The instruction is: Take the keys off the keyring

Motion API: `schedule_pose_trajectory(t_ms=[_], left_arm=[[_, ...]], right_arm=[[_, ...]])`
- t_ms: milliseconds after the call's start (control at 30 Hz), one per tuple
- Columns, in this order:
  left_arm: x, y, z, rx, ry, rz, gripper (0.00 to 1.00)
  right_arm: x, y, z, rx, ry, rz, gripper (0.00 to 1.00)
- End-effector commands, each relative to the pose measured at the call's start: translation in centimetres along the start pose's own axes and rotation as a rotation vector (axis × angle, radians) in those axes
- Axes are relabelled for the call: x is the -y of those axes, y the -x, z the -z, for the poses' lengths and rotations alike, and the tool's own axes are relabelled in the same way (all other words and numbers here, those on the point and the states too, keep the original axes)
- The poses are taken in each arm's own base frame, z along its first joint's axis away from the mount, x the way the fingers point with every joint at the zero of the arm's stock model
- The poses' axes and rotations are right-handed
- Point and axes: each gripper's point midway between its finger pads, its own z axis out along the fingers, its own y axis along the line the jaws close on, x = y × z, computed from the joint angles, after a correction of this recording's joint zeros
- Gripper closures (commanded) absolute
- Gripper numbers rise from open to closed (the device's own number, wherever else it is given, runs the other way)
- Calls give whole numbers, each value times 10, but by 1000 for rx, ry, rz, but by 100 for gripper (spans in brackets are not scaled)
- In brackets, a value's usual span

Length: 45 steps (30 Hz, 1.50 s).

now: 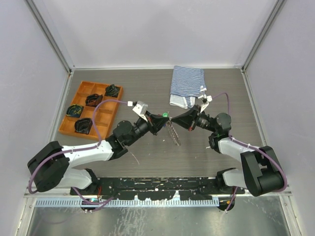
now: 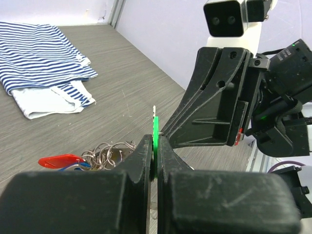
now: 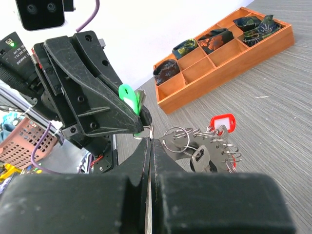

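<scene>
Left gripper (image 2: 155, 141) clamps flat on the plastic head of a green key (image 2: 156, 127), its two fingers closed on either face. Meeting it tip to tip from three o'clock, the right gripper (image 3: 149, 146) is pressed shut too, apparently on the thin wire of a small ring at its very tip.

Between and below them hangs the keyring (image 3: 202, 146), a bunch of linked metal loops that trails toward five o'clock in the overhead view, clear of the table (image 1: 157, 162). A red key (image 3: 222, 122) and a bare metal one dangle among the loops. An orange tray (image 3: 229, 73) of dark bundles sits at ten o'clock and a striped cloth (image 1: 187, 83) at one o'clock, both well apart from the work.

Everything held looks light. The plastic heads are stiff and broad enough for a firm pinch, but smooth, so a key could swivel or slip if twisted hard. The wire is springy and thin, and the loose chain of loops will swing. The better hold is likely flat on a head with one gripper and on the wire right beside that key with the other.
</scene>
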Motion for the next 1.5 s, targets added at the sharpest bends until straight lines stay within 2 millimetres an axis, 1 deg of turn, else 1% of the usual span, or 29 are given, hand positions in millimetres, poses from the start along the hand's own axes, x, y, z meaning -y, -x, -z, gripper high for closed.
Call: schedule_pose_trajectory(t_ms=[0,100,200,300,367,533,633,700,767,800,833,867,900,1067,1200,1333,1467], left_arm=[[14,42,-14,123,-53,27,100],[13,49,-13,124,-62,27,100],[13,54,-11,124,-70,25,100],[12,51,-9,108,-70,22,100],[19,62,-4,121,-90,15,100],[27,63,-3,54,-125,-32,100],[33,61,-3,7,-151,-62,100],[37,60,-3,-17,-170,-66,100],[39,59,-3,-30,-178,-63,100],[39,58,-2,-35,-178,-62,100],[38,58,-2,-38,-176,-60,100],[39,58,-2,-38,-175,-59,100],[38,59,-2,-36,-171,-56,100],[37,61,-7,-30,-151,-25,100],[34,64,-11,-12,-134,9,100],[37,63,-14,-4,-144,44,100],[39,62,-17,-2,-151,68,100]], right_arm=[[-1,18,-5,56,5,85,99],[-2,10,-7,-24,42,153,99],[-1,6,-8,-77,55,189,98],[-3,4,-7,-95,67,198,94],[-3,3,-7,-111,73,202,92],[-7,2,-7,-149,105,214,86],[-13,1,-6,-186,143,240,81],[-15,2,-4,-217,167,256,75],[-20,6,-1,-253,199,271,69],[-22,8,0,-276,212,272,66],[-25,14,0,-288,226,322,65],[-27,15,1,-313,229,323,63],[-29,10,5,-346,239,306,62],[-43,4,12,-376,313,350,56],[-36,-6,8,-397,280,352,55],[-24,-8,3,-400,212,352,55],[-18,-11,-3,-380,176,339,53]])
